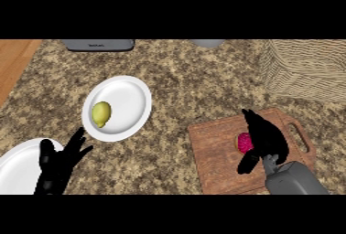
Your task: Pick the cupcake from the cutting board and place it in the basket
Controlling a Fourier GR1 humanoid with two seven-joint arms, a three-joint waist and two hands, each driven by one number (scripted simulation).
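Cupcake (243,142), pink-topped, on the wooden cutting board (219,160) at lower right of the granite tabletop (189,87). Right hand (265,136) lies over it, fingers and thumb bent round its right side. Wicker basket (307,68) stands beyond the board, apart. White plate (128,98) at centre-left carries a lemon (101,114). Left hand (59,162), fingers spread, rests over a second plate (17,167).

Pink cupcake (244,142) seen under black right hand (265,136), on reddish-brown wood board (216,160). Yellow-green lemon (101,114) on white plate (132,98) above black left hand (59,162). Tan woven basket (307,68); brown speckled counter (182,82).
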